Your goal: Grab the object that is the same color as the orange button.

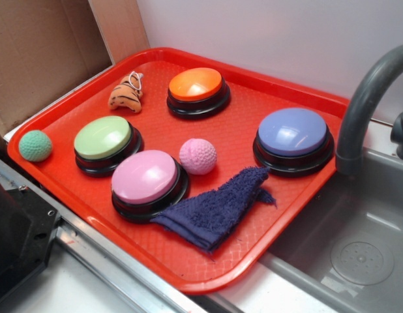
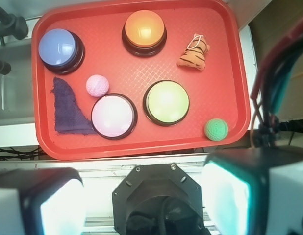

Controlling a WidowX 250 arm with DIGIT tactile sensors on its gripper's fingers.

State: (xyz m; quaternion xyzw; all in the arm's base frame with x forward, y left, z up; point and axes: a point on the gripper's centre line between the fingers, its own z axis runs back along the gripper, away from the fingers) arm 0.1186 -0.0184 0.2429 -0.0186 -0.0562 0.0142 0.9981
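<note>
The small orange plush toy (image 1: 126, 95) with dark stripes and a white string loop lies at the back left of the red tray (image 1: 286, 195), left of the orange button (image 1: 197, 90). In the wrist view the plush toy (image 2: 194, 57) lies right of the orange button (image 2: 144, 32) on the tray (image 2: 132, 147). My gripper (image 2: 141, 196) is open and empty, high above and outside the tray's near edge. Its two fingers (image 2: 227, 196) stand wide apart at the bottom of the wrist view. The gripper does not show in the exterior view.
On the tray also stand a green button (image 1: 105, 143), a pink button (image 1: 148, 182) and a purple button (image 1: 293, 139). A pink knitted ball (image 1: 198, 156), a green knitted ball (image 1: 35, 145) and a dark blue cloth (image 1: 218, 207) lie there too. A sink with a grey faucet (image 1: 364, 98) is at the right.
</note>
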